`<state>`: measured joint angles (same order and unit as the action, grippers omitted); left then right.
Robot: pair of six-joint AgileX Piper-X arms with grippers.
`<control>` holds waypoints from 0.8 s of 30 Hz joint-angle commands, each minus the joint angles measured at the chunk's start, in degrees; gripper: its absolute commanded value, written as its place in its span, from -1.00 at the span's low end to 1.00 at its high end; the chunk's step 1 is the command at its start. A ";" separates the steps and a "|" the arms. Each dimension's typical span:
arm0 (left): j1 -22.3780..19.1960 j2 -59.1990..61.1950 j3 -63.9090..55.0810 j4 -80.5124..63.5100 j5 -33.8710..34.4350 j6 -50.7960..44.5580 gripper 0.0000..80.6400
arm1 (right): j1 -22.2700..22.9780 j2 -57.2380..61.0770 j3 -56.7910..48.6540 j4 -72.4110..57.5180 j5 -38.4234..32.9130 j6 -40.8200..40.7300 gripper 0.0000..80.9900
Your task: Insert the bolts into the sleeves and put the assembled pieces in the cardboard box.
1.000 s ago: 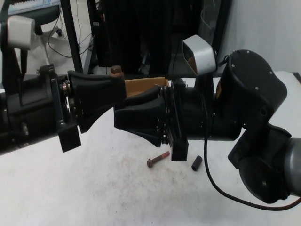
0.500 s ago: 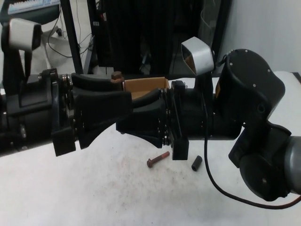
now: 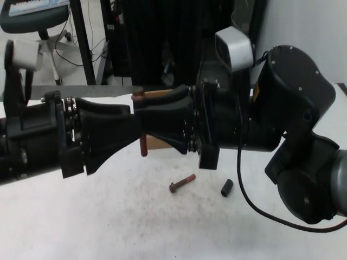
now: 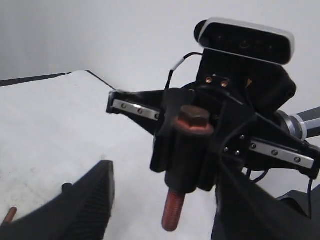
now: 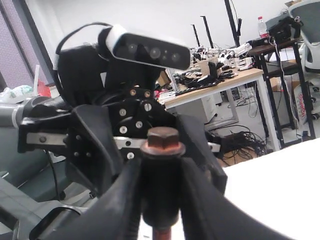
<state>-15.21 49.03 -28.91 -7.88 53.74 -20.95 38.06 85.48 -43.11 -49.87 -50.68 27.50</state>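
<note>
My right gripper (image 3: 145, 110) is shut on a black sleeve (image 4: 186, 167) with a rusty bolt (image 4: 194, 121) pushed through it. The bolt's head sits on top and its threaded shank (image 3: 143, 146) hangs out below, above the bench. My left gripper (image 3: 129, 122) faces it from the left with its jaws spread wide, holding nothing. A second bolt (image 3: 181, 183) and a second black sleeve (image 3: 226, 187) lie loose on the white bench. The cardboard box (image 3: 158, 143) stands behind the grippers, mostly hidden by them. In the right wrist view the bolt head (image 5: 162, 140) stands between my right fingers.
The white bench (image 3: 135, 222) holds a loose bolt and sleeve in front of the arms. The right arm's bulky joints (image 3: 303, 135) and a black cable (image 3: 255, 214) take up the right side. Dark frames and a chair stand beyond the bench's far edge.
The left gripper has drawn back to the left, away from the bolt. The bolt sits lower through the sleeve in the right gripper, so the shank now shows below it, covering more of the box.
</note>
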 commanded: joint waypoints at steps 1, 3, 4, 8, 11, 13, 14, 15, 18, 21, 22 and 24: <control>1.29 -0.16 -0.23 -0.01 0.32 0.39 0.39 | -0.24 -0.88 -0.70 -1.37 0.56 -0.10 -0.98; 1.71 -0.16 -0.23 -0.13 0.82 0.39 0.39 | -0.24 -0.88 -0.70 -1.37 0.56 -0.10 -0.98; 1.88 -0.16 -0.23 -0.65 1.23 0.39 0.39 | -0.24 -0.88 -0.70 -1.37 0.56 -0.10 -0.98; 3.09 -0.36 -0.46 -4.70 1.47 0.14 0.39 | -0.35 -0.88 -0.70 -1.23 0.57 -0.10 -0.98; 4.45 -0.65 -0.72 -9.08 1.64 -1.94 0.36 | -1.03 -0.88 -0.70 0.95 0.57 -0.10 -0.98; 5.71 -1.12 -0.68 -11.07 1.64 -2.28 0.12 | -1.81 -0.88 -0.70 3.52 0.57 -0.94 -0.98; 6.24 -1.34 -0.68 -11.13 1.64 -2.28 -0.10 | -2.33 -0.88 -0.70 4.64 0.57 -1.81 -0.98; 7.07 -1.69 -0.68 -11.11 1.64 -2.28 -0.36 | -2.89 -0.88 -0.70 5.66 0.57 -2.35 -0.98; 8.46 -2.62 -0.68 -11.25 1.64 -1.45 -1.00 | -4.62 -0.88 -0.70 6.87 0.57 -3.41 -0.98; 9.36 -3.64 -0.68 -11.23 2.09 1.02 -0.99 | -6.17 -0.88 -0.70 7.72 0.79 -4.81 -0.98; 9.65 -3.63 -0.68 -11.11 2.08 1.46 -0.99 | -6.63 -0.88 -0.70 8.19 1.29 -4.81 -0.98; 10.05 -3.63 -0.68 -10.22 1.67 1.66 -0.99 | -7.60 -0.88 -1.26 10.90 4.02 -4.95 -0.98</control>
<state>-5.86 45.96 -29.04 -18.05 55.34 -20.48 31.47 85.43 -43.08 -41.55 -49.64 23.50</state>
